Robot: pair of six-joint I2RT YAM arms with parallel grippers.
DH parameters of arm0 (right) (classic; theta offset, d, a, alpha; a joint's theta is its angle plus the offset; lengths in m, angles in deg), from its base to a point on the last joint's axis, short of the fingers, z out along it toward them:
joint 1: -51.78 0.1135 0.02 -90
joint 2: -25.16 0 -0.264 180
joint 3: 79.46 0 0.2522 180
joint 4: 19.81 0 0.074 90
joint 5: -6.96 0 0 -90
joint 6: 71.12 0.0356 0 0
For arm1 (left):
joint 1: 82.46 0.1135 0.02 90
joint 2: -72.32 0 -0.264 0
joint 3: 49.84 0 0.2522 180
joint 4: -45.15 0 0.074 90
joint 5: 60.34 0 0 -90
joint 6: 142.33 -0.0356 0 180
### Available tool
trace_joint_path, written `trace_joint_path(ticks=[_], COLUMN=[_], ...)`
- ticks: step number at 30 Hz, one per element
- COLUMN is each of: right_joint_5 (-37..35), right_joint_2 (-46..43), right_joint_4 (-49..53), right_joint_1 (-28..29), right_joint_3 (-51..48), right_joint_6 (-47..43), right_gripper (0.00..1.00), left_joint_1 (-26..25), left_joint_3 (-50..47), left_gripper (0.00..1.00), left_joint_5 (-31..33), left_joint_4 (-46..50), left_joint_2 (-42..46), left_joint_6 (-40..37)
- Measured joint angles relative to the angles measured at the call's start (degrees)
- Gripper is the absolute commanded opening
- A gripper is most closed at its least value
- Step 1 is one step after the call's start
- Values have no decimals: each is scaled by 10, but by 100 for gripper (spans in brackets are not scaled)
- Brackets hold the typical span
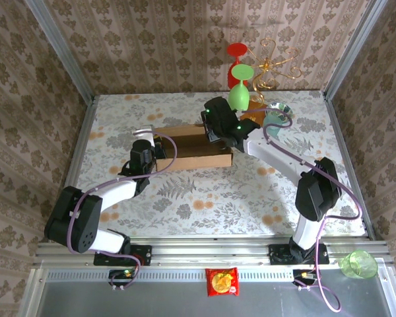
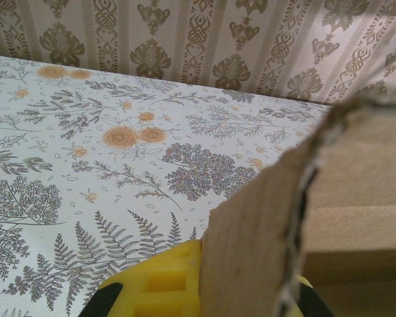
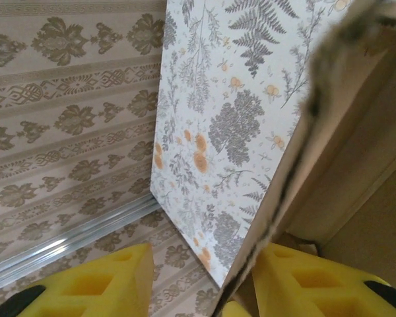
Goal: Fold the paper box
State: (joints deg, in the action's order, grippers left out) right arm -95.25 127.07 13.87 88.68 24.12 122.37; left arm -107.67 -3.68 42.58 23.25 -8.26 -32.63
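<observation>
The paper box (image 1: 191, 160) is looking like plain brown cardboard, dull and not shiny, and its cut edge is showing rough and fuzzy. The fingers (image 2: 160, 285) of the left gripper (image 2: 231, 297) are looking like smooth yellow plastic, not glossy. The table (image 1: 185, 198) is showing a smooth, dull flower print, and the rail (image 1: 204, 252) at its near edge is gleaming like grey metal.

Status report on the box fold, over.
Left gripper shut on tan corrugated cardboard box, left end. Right gripper open, straddling the far long wall. Green stemmed goblet close beyond right gripper.
</observation>
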Motion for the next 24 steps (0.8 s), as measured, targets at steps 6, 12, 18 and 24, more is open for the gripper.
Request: trace_joint_path(ticks=[6, 12, 18, 24], right_joint_5=[20, 37, 52, 59], right_joint_2=[19, 16, -26, -46], right_joint_4=[0, -24, -61, -80], right_joint_1=[-2, -7, -8, -7], right_joint_3=[3, -25, -95, -142], right_joint_6=[23, 36, 37, 37], right_gripper=[18, 0, 0, 0], left_joint_1=[0, 0, -3, -16], left_joint_3=[1, 2, -3, -30], left_gripper=[0, 31, 48, 50], left_joint_5=[0, -3, -17, -36], left_joint_4=[0, 20, 120, 221], left_joint_2=[-1, 7, 88, 208], left_joint_6=[0, 3, 34, 86])
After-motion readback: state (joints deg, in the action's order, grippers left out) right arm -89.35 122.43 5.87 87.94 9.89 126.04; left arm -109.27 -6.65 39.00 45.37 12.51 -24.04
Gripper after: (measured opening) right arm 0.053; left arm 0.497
